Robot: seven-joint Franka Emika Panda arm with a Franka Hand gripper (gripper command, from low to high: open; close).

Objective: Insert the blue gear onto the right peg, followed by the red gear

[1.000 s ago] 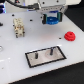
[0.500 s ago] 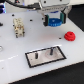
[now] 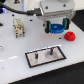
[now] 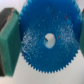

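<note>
My hand (image 3: 57, 26) grips the blue gear (image 4: 48, 42) above the surface, right peg (image 3: 50, 50) bare, red gear (image 3: 70, 36) at 3 o'clock untouched; both insertions remain.

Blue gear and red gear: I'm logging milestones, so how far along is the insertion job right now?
Done: the flat bright-blue toothed plastic gear is picked up, clamped between the tool's teal pads. In hand: it hangs above the white table, not over the grey black-bordered plate. Left: seating it on the thin dark right peg, which is bare, then fetching the small round red plastic gear, lying on the table.
</note>
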